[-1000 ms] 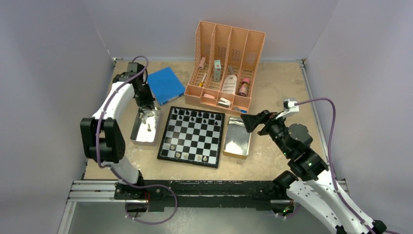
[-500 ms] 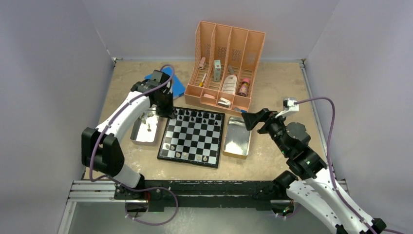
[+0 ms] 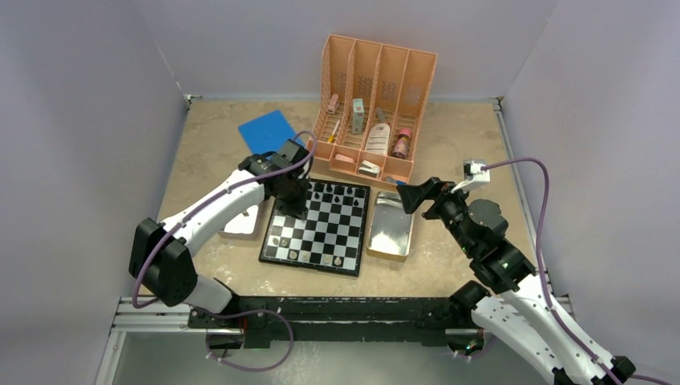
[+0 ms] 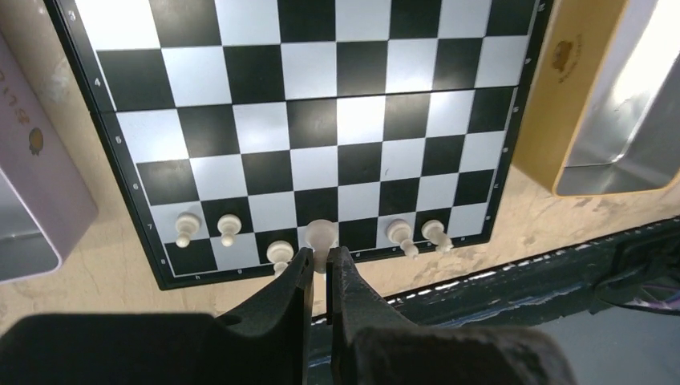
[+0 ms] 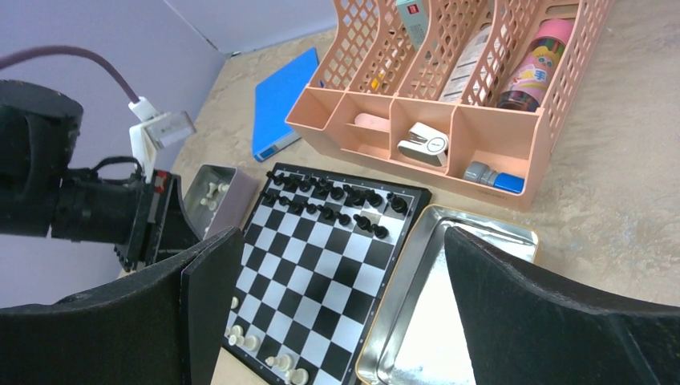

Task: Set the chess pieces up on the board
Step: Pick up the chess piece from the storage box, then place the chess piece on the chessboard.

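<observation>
My left pincer (image 4: 319,258) pinches a white piece (image 4: 321,234) above the board (image 4: 321,120); my right pincer (image 5: 345,241) gapes wide, empty, nearby.

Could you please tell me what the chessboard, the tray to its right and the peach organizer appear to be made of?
The chessboard looks like glossy plastic or laminate: light glares off its squares. The tray appears to be thin metal, shiny and mirror-like inside, gold-toned outside. The organizer seems to be moulded matte plastic, given its uniform peach colour and lattice walls.
</observation>
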`<action>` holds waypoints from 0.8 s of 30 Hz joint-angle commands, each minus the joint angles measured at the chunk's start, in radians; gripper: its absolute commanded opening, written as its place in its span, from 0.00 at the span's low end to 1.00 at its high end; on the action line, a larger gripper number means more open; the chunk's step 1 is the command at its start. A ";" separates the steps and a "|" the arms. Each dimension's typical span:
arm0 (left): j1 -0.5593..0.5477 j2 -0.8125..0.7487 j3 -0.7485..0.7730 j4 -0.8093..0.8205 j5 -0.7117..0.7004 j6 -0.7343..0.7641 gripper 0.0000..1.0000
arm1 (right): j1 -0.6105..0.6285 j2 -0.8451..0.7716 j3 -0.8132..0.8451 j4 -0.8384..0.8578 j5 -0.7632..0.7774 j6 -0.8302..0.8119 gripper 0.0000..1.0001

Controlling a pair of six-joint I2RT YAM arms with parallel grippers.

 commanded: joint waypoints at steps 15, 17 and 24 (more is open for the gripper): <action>-0.061 0.048 -0.148 0.071 -0.125 -0.115 0.06 | 0.003 0.019 0.028 0.039 0.021 -0.009 0.97; -0.061 0.059 -0.152 0.072 -0.125 -0.116 0.06 | 0.003 0.014 0.027 0.036 0.021 -0.007 0.97; -0.061 0.081 -0.191 0.088 -0.115 -0.123 0.06 | 0.003 0.010 0.022 0.042 0.019 -0.005 0.97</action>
